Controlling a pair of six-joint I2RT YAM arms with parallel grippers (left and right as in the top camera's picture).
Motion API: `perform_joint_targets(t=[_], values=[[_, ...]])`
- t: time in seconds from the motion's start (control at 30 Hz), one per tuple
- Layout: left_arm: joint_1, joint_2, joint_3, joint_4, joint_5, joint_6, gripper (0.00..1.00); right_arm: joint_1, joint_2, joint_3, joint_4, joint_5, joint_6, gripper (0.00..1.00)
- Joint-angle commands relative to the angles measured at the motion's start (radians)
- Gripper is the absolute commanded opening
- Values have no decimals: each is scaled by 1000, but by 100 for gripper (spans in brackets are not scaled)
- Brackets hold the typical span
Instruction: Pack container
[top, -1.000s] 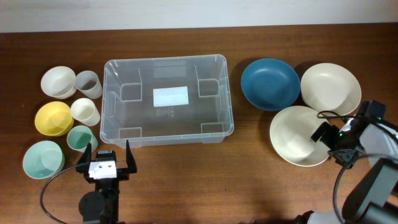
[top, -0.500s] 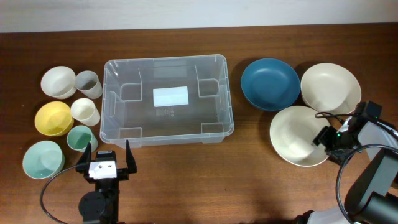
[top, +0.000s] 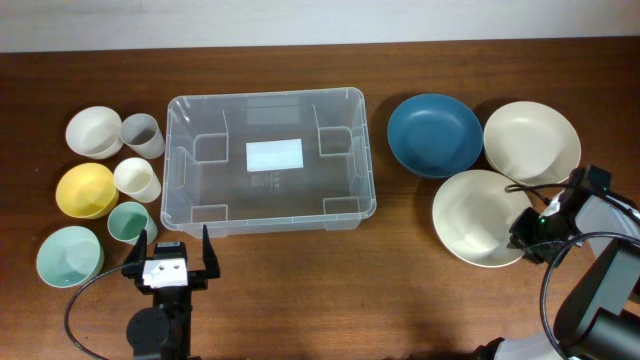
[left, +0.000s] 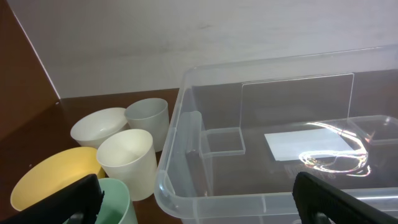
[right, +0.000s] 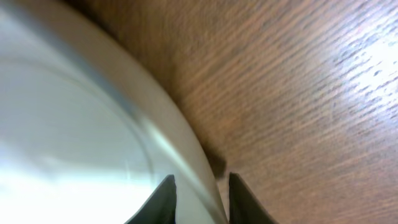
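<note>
Right gripper (right: 198, 186) grips the near cream bowl (top: 475, 215) by its outer edge: the jaws are drawn close on the rim, one finger (right: 163, 198) inside and the other outside, above bare wooden table (right: 298, 93). Left gripper (top: 170, 248) stands spread wide and holds nothing, just in front of the container (top: 225, 185) near its left front corner.

A strip of bare wood runs along the front of the table between the two grippers. To the left of the container, from near to far, stand a mint bowl (top: 68, 256), a green cup (top: 130, 221), a yellow bowl (top: 85, 190), a white cup (top: 135, 178), a white bowl (top: 93, 131) and a grey cup (top: 143, 134), closely grouped.

The container lies at mid-table, upright and holding nothing, well apart from the right gripper. A white label (top: 274, 155) sits on its base; no writing on it can be read. Beyond the gripped bowl lie a blue bowl (top: 434, 134) and a far cream bowl (top: 531, 140), side by side.
</note>
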Motion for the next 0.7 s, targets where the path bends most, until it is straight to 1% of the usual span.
perform_joint_targets(t=[0.0,0.03,0.33,0.53,0.67], values=[[6,-6,-3,-6,-3,16,100,-6,6,-7,-37,-2,-2,8],[6,-6,-3,-5,-3,16,100,-6,6,-7,-44,-2,-2,4],[6,-6,-3,-6,-3,16,100,-6,6,-6,-84,-3,-2,4],[6,-6,-3,-6,-3,16,100,-6,-22,23,-222,-67,-6,4],[6,-6,-3,-6,-3,16,100,-6,-77,56,-310,-175,-107,4]])
